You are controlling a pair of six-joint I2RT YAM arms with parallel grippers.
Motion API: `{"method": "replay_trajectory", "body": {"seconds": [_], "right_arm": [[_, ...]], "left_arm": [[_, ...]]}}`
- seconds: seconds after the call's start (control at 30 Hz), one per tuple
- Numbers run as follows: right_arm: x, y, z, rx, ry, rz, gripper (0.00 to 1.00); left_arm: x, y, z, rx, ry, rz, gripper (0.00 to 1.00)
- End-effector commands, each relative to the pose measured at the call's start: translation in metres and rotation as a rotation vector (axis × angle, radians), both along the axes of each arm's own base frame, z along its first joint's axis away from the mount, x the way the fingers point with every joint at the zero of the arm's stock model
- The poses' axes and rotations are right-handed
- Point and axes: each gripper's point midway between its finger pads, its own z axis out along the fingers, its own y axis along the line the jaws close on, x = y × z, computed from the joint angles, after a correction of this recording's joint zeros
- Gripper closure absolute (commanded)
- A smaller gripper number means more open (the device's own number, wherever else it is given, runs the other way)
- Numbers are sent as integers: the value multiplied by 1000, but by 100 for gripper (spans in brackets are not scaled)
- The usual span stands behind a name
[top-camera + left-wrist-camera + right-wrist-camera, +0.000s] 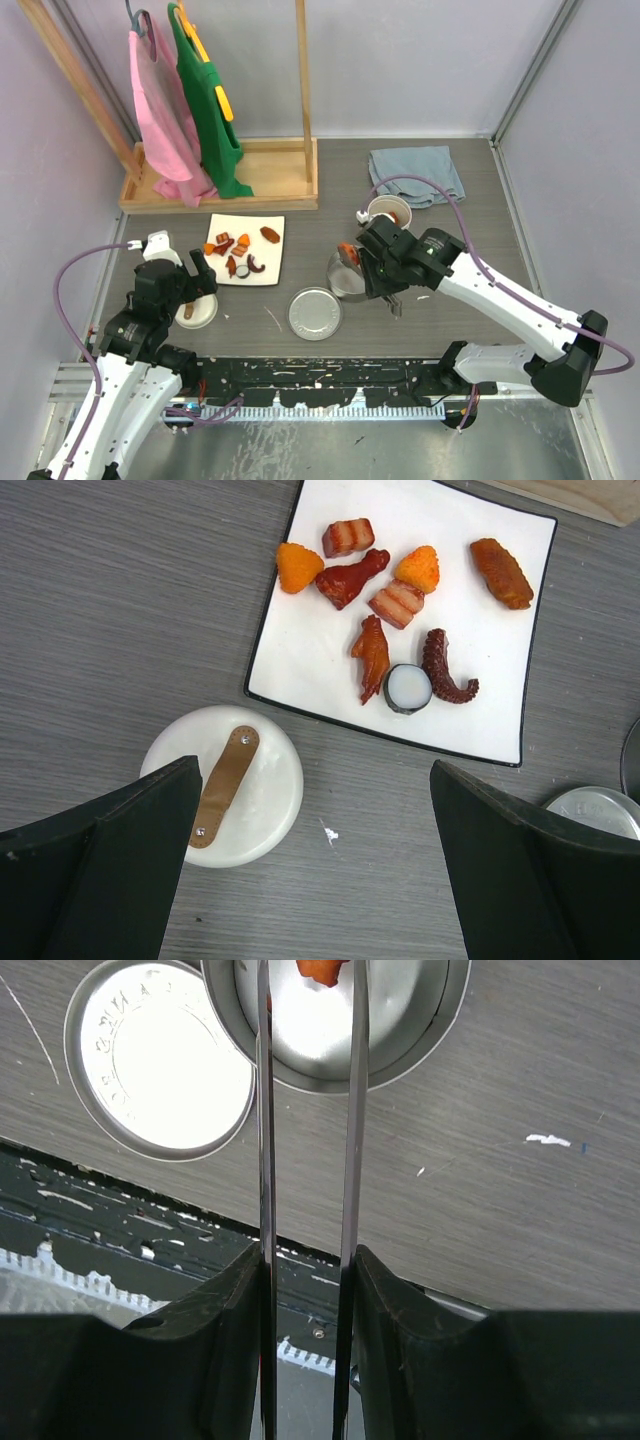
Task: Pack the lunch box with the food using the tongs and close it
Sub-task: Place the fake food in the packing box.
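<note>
Found right pincer (305,1260) clamped on tongs (264,1110), arms squeezed near-parallel, seemingly to pinch orange piece (320,970) over steel tin (420,1030) straight ahead of pincer. Noted steel lid (160,1060) set aside to the left, leaving tin open for loading. Found left pincer (310,870) spread wide, empty, over white lid (265,800), probably staged for closing; rest of food (385,600) on plate (300,660) ahead

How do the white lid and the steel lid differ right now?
1. The white lid is matte white with a brown strap handle; the steel lid is shiny bare metal with no handle.
2. The white lid lies by the plate's near-left corner; the steel lid lies beside the tin.
Shared: both are round, lie flat on the table, and cover nothing yet.
</note>
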Motion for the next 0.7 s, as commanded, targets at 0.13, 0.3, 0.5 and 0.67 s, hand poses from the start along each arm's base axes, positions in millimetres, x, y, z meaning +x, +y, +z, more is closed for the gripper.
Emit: {"method": "replay_trajectory", "body": {"seconds": [0.13, 0.3, 0.5, 0.67], "right_arm": [[-7, 0, -5, 42, 16, -20, 61], [-9, 4, -21, 40, 49, -20, 60], [-7, 14, -32, 69, 63, -11, 60], [-4, 17, -38, 69, 66, -46, 59]], "left_arm": [[7, 0, 13, -14, -46, 8, 2], [7, 0, 13, -12, -45, 10, 2], [7, 0, 12, -11, -43, 11, 2], [7, 0, 12, -10, -38, 10, 2]]}}
